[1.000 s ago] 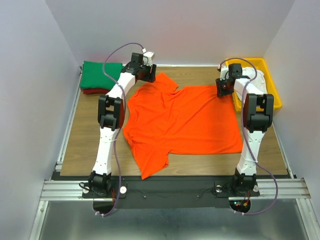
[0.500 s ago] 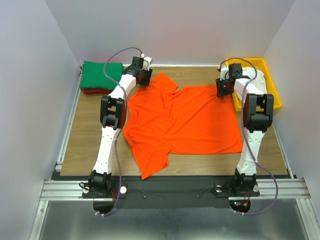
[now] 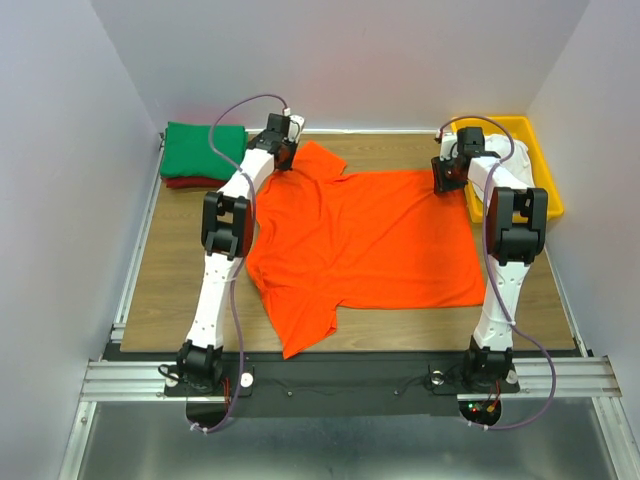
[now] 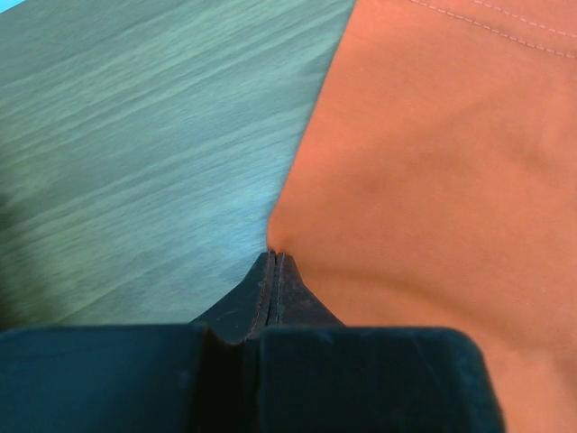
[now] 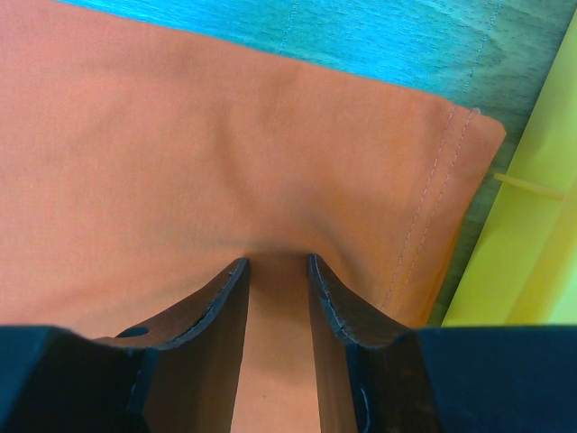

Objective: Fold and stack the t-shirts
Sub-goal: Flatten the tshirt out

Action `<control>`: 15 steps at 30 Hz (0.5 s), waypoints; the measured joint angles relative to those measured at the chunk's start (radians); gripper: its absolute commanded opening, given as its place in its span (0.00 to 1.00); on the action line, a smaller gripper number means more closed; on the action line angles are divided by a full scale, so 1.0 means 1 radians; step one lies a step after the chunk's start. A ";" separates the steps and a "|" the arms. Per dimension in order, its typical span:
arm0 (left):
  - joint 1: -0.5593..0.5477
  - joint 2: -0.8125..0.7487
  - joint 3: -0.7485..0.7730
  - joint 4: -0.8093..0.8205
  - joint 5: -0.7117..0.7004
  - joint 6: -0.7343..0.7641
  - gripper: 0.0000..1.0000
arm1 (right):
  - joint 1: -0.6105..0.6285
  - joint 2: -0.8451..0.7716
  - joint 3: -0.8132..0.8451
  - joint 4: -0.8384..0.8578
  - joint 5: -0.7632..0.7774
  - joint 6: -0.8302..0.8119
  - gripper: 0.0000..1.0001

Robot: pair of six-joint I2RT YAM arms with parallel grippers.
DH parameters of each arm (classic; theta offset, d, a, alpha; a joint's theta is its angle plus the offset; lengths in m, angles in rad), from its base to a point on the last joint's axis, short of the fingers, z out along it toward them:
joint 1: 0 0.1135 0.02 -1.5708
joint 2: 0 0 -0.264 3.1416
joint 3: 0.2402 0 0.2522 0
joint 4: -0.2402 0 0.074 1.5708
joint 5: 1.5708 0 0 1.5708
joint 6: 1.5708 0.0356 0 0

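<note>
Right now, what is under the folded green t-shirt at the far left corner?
A dark red t-shirt lies under the green t-shirt; only its near edge shows. The green one covers the rest, so anything else beneath cannot be seen.

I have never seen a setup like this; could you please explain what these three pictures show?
Two white robot arms are bolted at the near edge of a wooden table. The wide picture looks down from above and behind them. The other two come from a camera on each wrist, with that arm's own black fingers at the bottom. An orange t-shirt lies spread out. At the far left a folded green t-shirt sits on a dark red t-shirt; a yellow tray stands far right. The left gripper is shut, pinching the orange shirt's edge. The right gripper has its fingers apart with orange cloth between them, near a stitched corner; whether it grips is unclear.
</note>
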 measured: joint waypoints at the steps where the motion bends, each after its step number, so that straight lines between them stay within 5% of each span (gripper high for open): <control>1: 0.005 0.000 0.000 0.000 -0.006 0.002 0.00 | 0.000 0.000 0.000 0.000 0.000 0.000 0.38; 11: 0.086 0.000 0.011 -0.017 -0.048 0.050 0.00 | 0.003 0.028 0.040 0.002 -0.017 -0.004 0.39; 15: 0.084 0.002 0.011 -0.013 -0.074 0.081 0.04 | 0.013 0.073 0.109 0.004 -0.015 0.000 0.50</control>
